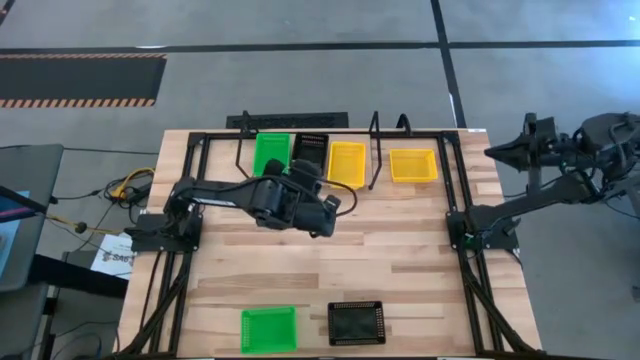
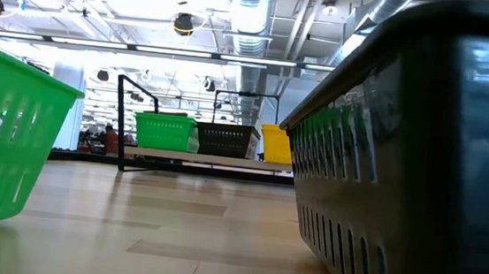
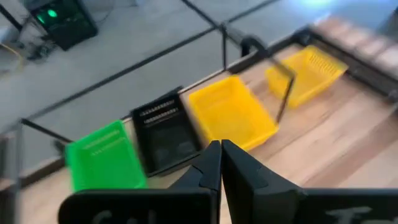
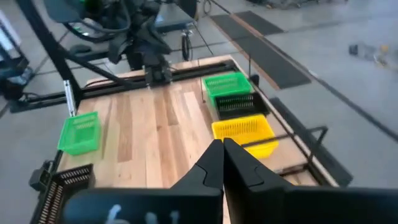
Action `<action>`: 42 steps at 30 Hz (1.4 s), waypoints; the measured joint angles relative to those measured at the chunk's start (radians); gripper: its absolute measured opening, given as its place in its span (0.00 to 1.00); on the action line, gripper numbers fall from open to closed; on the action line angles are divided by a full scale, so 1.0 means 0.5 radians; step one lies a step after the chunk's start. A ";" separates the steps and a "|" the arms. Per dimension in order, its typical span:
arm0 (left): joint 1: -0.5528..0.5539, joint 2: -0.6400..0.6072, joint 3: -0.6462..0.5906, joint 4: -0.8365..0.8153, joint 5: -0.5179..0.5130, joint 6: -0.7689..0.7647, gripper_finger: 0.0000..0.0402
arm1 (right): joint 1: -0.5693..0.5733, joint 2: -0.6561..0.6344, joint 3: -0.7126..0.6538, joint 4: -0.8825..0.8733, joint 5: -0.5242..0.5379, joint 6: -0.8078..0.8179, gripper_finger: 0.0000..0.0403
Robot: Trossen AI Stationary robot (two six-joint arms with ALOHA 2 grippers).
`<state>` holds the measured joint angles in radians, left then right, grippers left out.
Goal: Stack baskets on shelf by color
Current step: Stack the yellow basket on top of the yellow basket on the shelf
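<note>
On the shelf [image 2: 207, 159] at the table's far edge stand a green basket [image 1: 270, 152], a black basket [image 1: 309, 150] and a yellow basket [image 1: 347, 162], side by side. Another yellow basket [image 1: 413, 165] sits on the table to the right of the shelf. A green basket [image 1: 268, 328] and a black basket [image 1: 356, 322] rest near the near edge. My left gripper [image 3: 221, 158] is shut and empty, hovering just in front of the shelf's black basket [image 3: 165, 134]. My right gripper [image 4: 222, 155] is shut and empty, raised beyond the table's right edge.
Thin black wire legs [image 1: 375, 150] rise at the shelf's ends, one between the two yellow baskets. Black frame rails [image 1: 190, 190] run along the table's left and right sides. The middle of the wooden tabletop [image 1: 330, 265] is bare. Cables and equipment lie on the floor to the left.
</note>
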<state>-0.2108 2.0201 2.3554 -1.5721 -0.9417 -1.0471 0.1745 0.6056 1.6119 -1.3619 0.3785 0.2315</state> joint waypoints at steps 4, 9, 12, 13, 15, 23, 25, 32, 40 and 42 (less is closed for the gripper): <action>0.056 0.002 -0.001 0.011 0.130 0.249 0.00 | 0.000 -0.006 -0.076 -0.323 0.209 0.337 0.03; 0.173 0.003 -0.001 0.009 0.322 0.498 0.00 | 0.001 -0.057 -0.494 -0.242 0.204 0.646 0.03; 0.234 0.005 -0.001 0.020 0.342 0.626 0.00 | 0.000 -0.041 -0.784 -0.170 0.176 0.699 0.04; 0.253 0.005 -0.001 0.030 0.344 0.659 0.00 | 0.000 -0.024 -0.877 -0.164 0.174 0.718 0.04; 0.285 0.005 -0.001 0.038 0.366 0.700 0.00 | 0.000 0.034 -1.034 -0.106 0.173 0.743 0.04; 0.357 0.005 -0.001 0.065 0.510 0.872 0.00 | -0.133 0.315 -1.272 0.079 0.069 0.633 0.04; 0.367 0.005 -0.001 0.125 0.513 0.929 0.00 | -0.228 0.408 -1.274 0.092 0.047 0.549 0.04; 0.369 0.005 -0.001 0.294 0.608 1.138 0.00 | -0.766 0.650 -1.275 0.391 -0.319 0.038 0.04; 0.369 0.005 -0.001 0.300 0.648 1.182 0.00 | -1.382 0.924 -1.275 0.568 -0.805 -0.351 0.05; 0.369 0.005 -0.001 0.300 0.701 1.188 0.00 | -1.464 1.014 -1.275 0.558 -0.892 -0.441 0.05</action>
<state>-0.0261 2.0228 2.3550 -1.4223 -0.5914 -0.4531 -0.5575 1.1128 0.9745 -1.0829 -0.0673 0.0113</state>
